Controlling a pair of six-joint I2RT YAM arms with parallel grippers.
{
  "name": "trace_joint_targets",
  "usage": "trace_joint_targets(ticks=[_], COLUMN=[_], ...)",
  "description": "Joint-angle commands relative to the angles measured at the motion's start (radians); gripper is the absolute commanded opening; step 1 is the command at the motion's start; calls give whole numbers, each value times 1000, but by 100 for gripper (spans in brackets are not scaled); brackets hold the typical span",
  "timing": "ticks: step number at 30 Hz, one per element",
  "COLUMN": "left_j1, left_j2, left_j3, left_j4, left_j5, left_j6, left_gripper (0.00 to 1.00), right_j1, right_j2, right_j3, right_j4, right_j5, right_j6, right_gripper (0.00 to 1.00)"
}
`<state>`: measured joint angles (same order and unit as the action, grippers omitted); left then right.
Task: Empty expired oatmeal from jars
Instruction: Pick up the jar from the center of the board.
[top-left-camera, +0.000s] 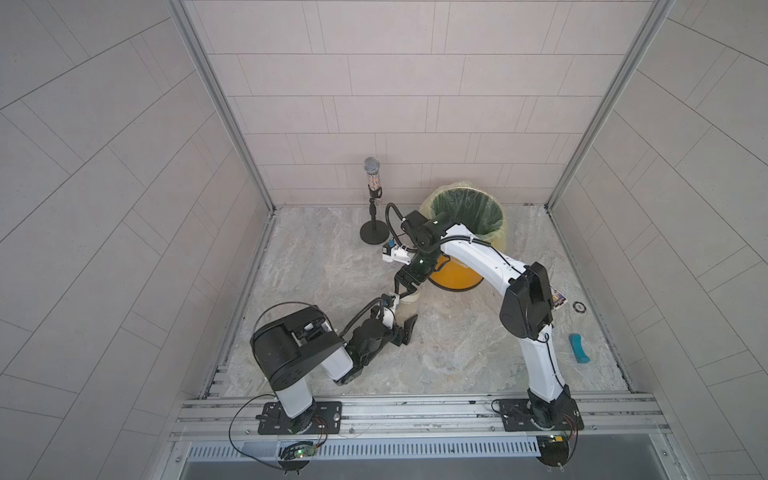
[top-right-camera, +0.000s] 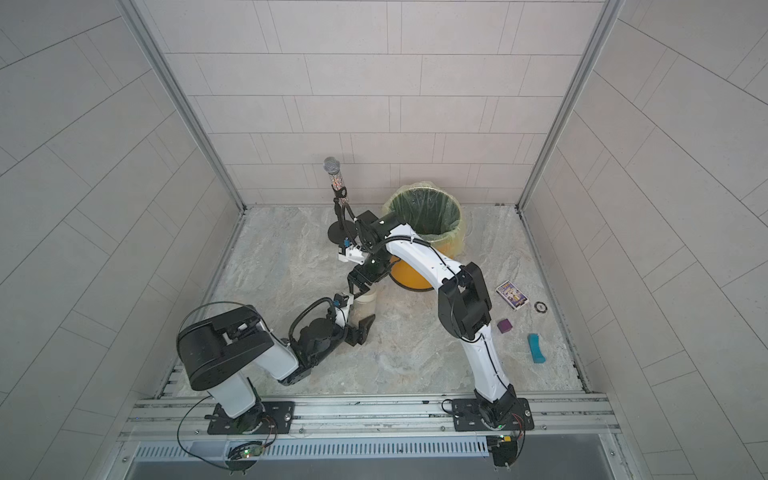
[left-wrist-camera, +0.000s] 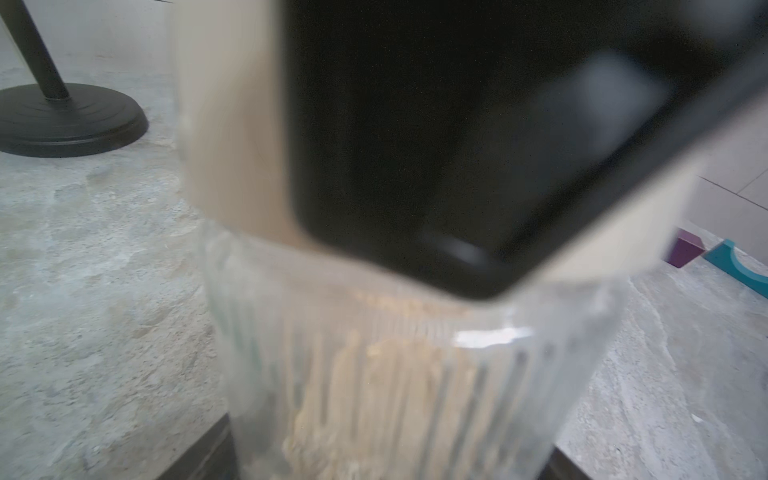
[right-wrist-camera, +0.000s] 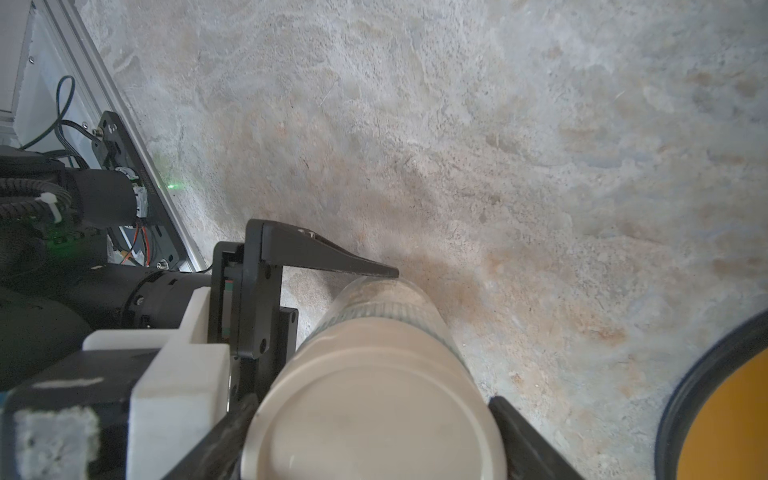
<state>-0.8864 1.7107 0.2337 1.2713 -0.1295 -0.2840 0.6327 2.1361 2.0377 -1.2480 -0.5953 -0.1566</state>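
One small clear cylindrical glass jar (top-left-camera: 409, 302) of pale oatmeal (left-wrist-camera: 374, 374) stands mid-table, just near of orange bin (top-left-camera: 455, 278). The left gripper (left-wrist-camera: 386, 457) clasps its body, steadying; right gripper (right-wrist-camera: 374, 419) clamps flat cream lid (right-wrist-camera: 374, 374), evidently for unscrewing.

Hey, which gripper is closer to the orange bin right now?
Right. The right gripper grips the lid just beside the orange bin; the left gripper holds the jar lower down, farther from it.
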Motion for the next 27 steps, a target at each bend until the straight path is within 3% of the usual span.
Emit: trace_joint_targets(ticks=[1,10,16,27], left_j1=[17,22,28,53], left_j2=[-23,-86,-192,-384], left_j3=[2,-4,21,87], left_j4=[56,4,-146,-382], left_j5=[61,70,100,167], left_j6=[-49,-50,-29,-6], left_gripper=[0,0,0,0], right_j1=[7,8,8,10], right_j2=[-1,-25,-54,-97], right_j3=[3,0,-17,-11], right_j4=[-118,-167,-166,-221], right_j5=[-16,-9,43,16], right_j6=[-86,-186,-243,-390], right_gripper=[21,23,26,36])
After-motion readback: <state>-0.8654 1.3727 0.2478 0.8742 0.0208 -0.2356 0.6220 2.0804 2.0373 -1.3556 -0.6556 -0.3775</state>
